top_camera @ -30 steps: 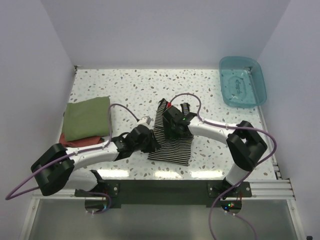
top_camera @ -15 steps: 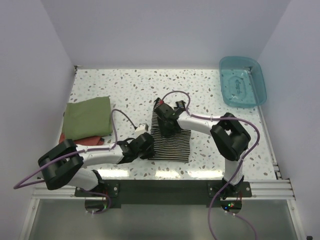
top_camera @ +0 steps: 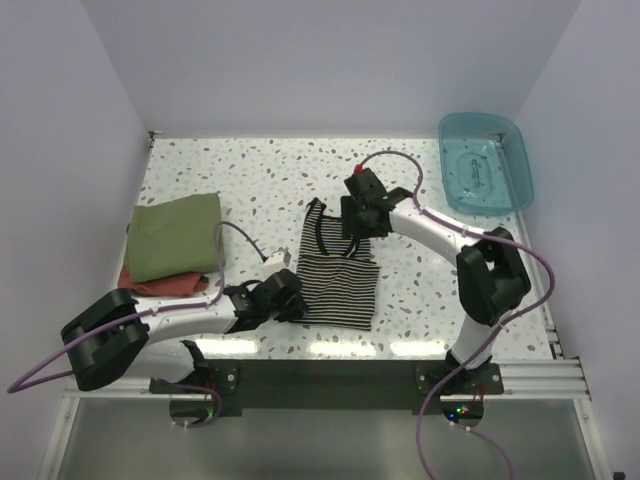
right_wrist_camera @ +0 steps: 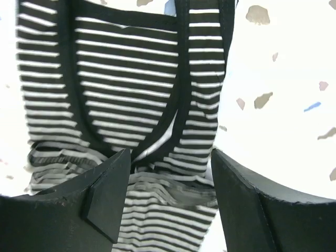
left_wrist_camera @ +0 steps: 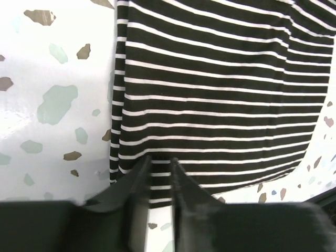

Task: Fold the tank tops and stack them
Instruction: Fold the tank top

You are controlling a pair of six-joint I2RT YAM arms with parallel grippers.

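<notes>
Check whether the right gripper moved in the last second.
Yes. The right gripper moved farther out across the table, nearer the teal bin.

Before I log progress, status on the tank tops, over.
Right gripper open over straps. Left gripper nearly closed at hem, grip unclear. Black-and-white striped tank top mid-table, unstacked; olive-green folded top far left. Path clear.

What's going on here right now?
Both arms are working on the striped tank top, which lies mid-table. The left gripper sits at its near hem, jaws almost closed; whether it pinches fabric is unclear. The right gripper hangs open over the strap end, holding nothing. An olive-green top already lies folded at the left, on a reddish cloth.
</notes>
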